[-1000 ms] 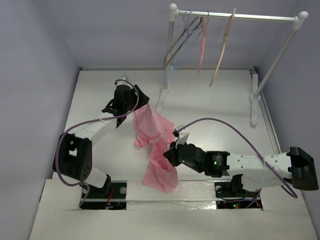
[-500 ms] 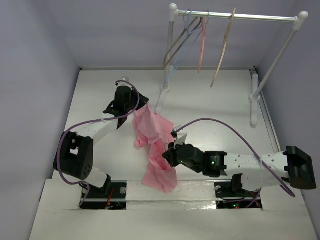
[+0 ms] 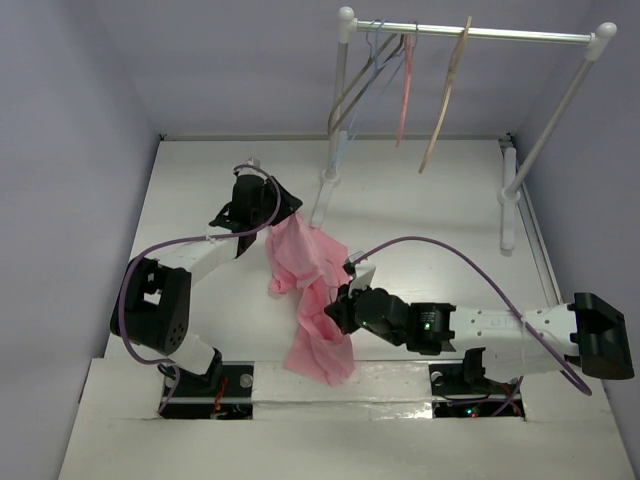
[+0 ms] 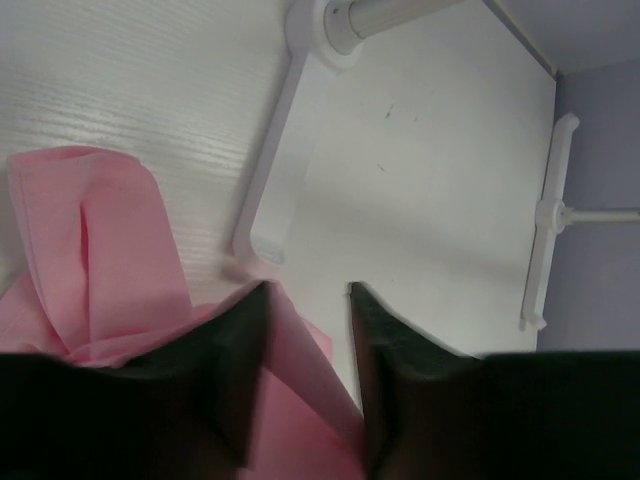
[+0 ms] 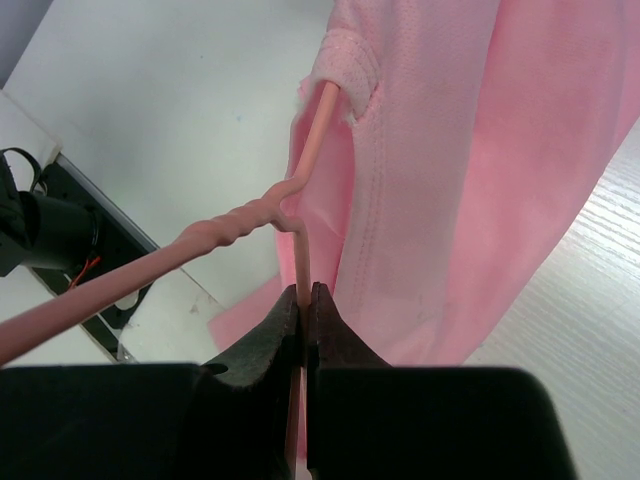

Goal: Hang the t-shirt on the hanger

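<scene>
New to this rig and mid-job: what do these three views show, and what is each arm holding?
Two robot arms are bolted at the near edge of a white table. The wide picture comes from a fixed camera above and behind them. The other two come from a camera on each wrist, looking past its own fingers. The left gripper is still closing on the fabric of the pink t-shirt. The right gripper is shut on the thin salmon-pink hanger, one end of which pokes into a hemmed opening of the shirt. At the back stands a clothes rack with spare hangers.
</scene>
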Robot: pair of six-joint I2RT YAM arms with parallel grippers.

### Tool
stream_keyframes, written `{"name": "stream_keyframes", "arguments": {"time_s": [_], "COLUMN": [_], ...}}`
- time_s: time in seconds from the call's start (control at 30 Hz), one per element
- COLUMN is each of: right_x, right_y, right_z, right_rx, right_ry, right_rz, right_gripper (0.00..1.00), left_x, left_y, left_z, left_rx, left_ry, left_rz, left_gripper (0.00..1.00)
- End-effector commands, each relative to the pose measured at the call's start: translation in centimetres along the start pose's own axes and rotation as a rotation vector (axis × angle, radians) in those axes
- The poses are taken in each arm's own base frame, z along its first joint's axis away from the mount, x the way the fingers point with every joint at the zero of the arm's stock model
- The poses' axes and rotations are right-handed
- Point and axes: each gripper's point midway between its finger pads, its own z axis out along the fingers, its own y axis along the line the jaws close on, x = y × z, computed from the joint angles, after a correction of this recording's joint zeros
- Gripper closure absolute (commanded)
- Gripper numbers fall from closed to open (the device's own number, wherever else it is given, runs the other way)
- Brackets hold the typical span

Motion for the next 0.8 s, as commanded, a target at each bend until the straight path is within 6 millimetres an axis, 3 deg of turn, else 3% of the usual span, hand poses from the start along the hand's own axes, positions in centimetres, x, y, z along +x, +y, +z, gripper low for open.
{"name": "stream_keyframes", "arguments": {"time_s": [0.0, 0.1, 0.23, 0.37, 0.53, 0.57, 0.63, 0.67, 0.77], "right_x": [-1.5, -1.4, -1.1, -0.8, 0.1, 0.2, 1.0, 0.9, 1.5], "right_y": [1.0, 1.0, 0.7, 0.4, 0.3, 0.3, 0.1, 0.1, 0.0], "right_z": [-0.1, -0.2, -0.3, -0.6, -0.9, -1.0, -1.1, -1.4, -1.8], "right_rx": [-0.035, -0.035, -0.029, -0.030, -0.023, -0.026, -0.027, -0.033, -0.046], "right_ry": [-0.055, -0.052, -0.050, -0.034, 0.032, 0.038, 0.063, 0.063, 0.083], "right_rz": [0.033, 0.035, 0.040, 0.027, -0.014, -0.016, -0.014, -0.006, 0.004], "right_gripper": [1.00, 1.00, 1.00, 1.00, 1.00, 1.00, 1.00, 1.00, 1.00], "left_x": [-0.7, -0.9, -1.7, -3.8, -8.6, -10.2, -11.7, -13.2, -14.5], "left_y": [-1.7, -1.9, -2.1, -3.1, -2.2, -3.2, -2.4, -3.0, -2.3], "left_z": [-0.1, -0.3, -0.9, -1.6, -2.3, -2.8, -3.3, -4.0, -5.0], "left_rx": [0.054, 0.060, 0.059, 0.061, 0.003, 0.011, -0.048, -0.049, -0.087], "left_ry": [-0.023, -0.034, -0.071, -0.117, -0.168, -0.195, -0.212, -0.242, -0.261], "left_rz": [0.012, 0.007, 0.020, 0.051, 0.063, 0.074, 0.089, 0.118, 0.133], "left_gripper": [0.74, 0.99, 1.00, 1.00, 1.00, 1.00, 1.00, 1.00, 1.00]}}
